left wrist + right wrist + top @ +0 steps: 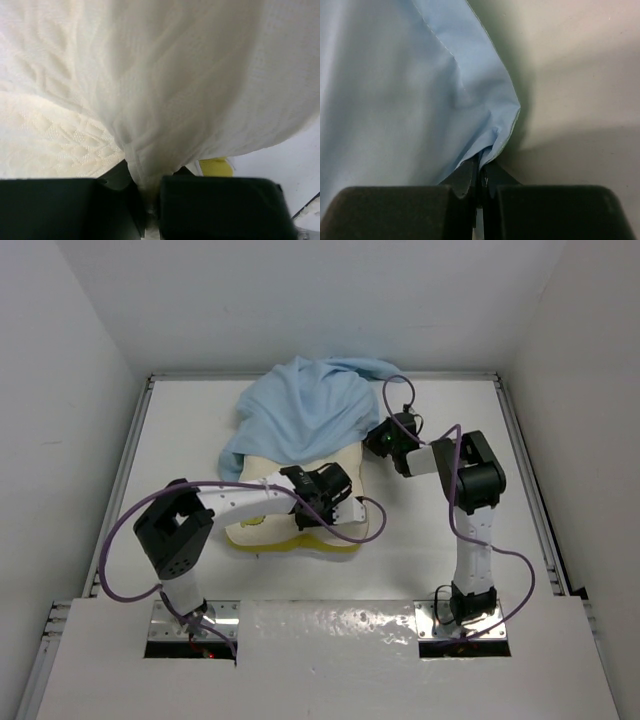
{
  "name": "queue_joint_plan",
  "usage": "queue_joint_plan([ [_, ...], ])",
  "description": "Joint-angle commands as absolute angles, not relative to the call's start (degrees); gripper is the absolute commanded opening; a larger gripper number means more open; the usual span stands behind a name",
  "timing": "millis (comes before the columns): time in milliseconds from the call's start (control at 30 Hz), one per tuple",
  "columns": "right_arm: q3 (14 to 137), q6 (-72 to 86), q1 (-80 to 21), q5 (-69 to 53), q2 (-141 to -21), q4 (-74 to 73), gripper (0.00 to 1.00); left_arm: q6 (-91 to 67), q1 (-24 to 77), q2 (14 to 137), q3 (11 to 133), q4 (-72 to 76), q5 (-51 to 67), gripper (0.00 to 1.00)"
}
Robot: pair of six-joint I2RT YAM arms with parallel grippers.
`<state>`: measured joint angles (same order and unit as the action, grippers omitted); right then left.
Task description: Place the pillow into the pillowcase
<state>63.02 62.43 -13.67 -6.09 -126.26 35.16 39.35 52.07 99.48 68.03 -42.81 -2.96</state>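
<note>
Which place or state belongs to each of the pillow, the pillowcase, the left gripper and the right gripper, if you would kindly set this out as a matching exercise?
Things:
1. pillow
2. pillowcase
3. left gripper
4. right gripper

Places or states:
a. shut on an edge of light blue fabric
b. shut on a pinch of cream-white quilted fabric
c. bunched up, draped over the far part of the pillow
d. lying on the table, its near end uncovered, yellow edge band showing

Pairs: 1-d, 2-c, 3-b, 4-a
</note>
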Motion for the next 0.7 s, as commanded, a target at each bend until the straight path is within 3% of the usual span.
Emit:
queue_joint_plan([
  [0,63.55,64.6,-14.33,-5.1,-127.62,37.08,0.0,33.67,51.16,102.31,69.69,-40.69,-2.82,0.0],
  [233,47.57,47.57,-17.3,-8.95,-108.77,35.51,0.0,23.39,31.74,102.29,89.27,-41.4,-5.95,0.0],
  [467,34.47,35.41,-26.98,-15.8,-84.94,27.59,0.0,20.83,30.32,105.55,98.17,-39.82,-5.45,0.0],
  [667,26.73,34.55,-28.39,-18.73,-77.18,22.24,0.0,21.35,31.9,107.31,97.03,-38.23,-5.8,0.0],
])
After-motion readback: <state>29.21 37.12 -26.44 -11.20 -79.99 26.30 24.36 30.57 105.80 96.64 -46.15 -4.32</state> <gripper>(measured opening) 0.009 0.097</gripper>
